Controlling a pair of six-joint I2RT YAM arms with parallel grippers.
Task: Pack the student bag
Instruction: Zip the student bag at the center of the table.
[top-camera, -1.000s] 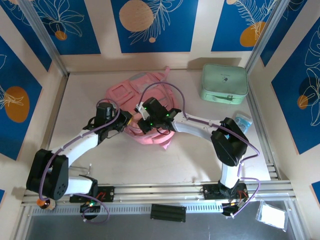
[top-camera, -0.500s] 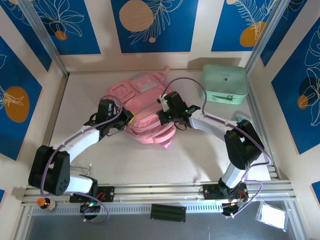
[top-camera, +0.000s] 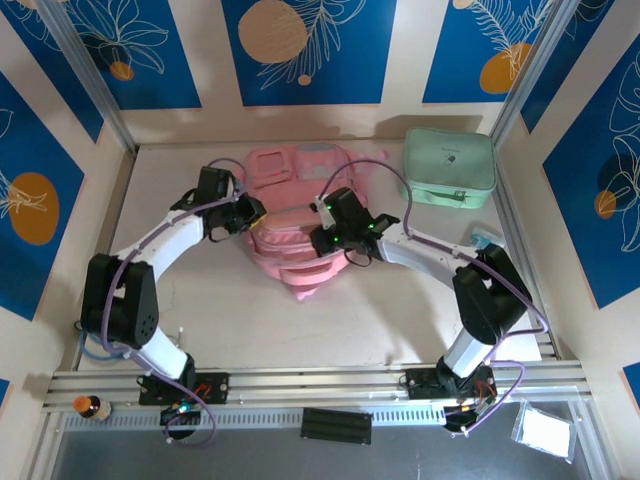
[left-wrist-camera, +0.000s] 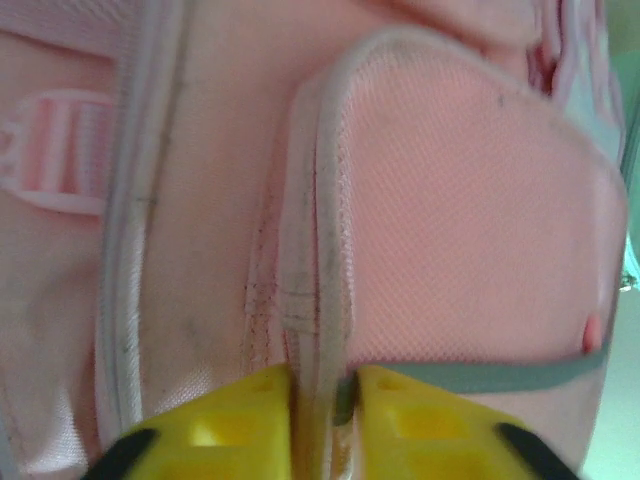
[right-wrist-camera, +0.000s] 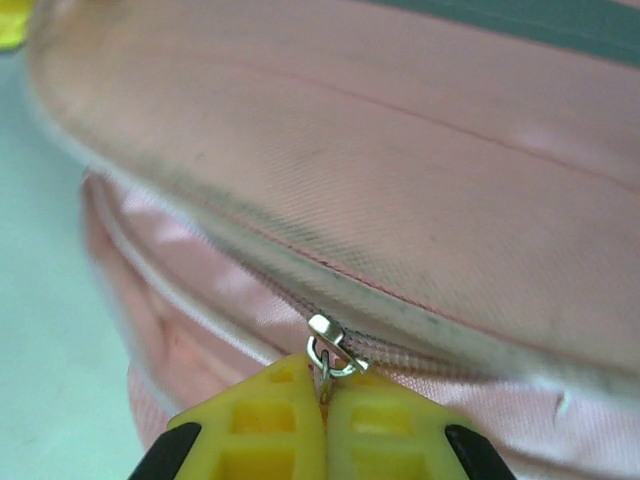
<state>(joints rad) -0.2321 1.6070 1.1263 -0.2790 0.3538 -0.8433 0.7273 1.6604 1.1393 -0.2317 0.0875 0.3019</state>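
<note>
1. The pale beige flat table (top-camera: 250, 320) carries everything.
2. The student bag (top-camera: 285, 245), a large soft pink fabric backpack with pale grey strips, lies flat at the table's centre, with both grippers on it.
3. A mint green hard rectangular case (top-camera: 448, 167) sits at 2 o'clock from the bag, close beside it.
4. The left gripper (top-camera: 255, 213) is at the bag's 9 o'clock edge. In the left wrist view, the yellow tips of the left gripper (left-wrist-camera: 320, 400) stand slightly apart astride a grey piped seam (left-wrist-camera: 325, 250). I cannot tell whether they squeeze it.
5. The right gripper (top-camera: 322, 240) is over the bag's 4 o'clock part, and its forearm lies across the bag's 3 o'clock side.
6. A small blue packet (top-camera: 487, 237) lies at 3 o'clock, beyond that forearm.
7. A small silver metal zipper pull (right-wrist-camera: 330, 350) is clenched between the tips of the right gripper (right-wrist-camera: 323, 395).
</note>
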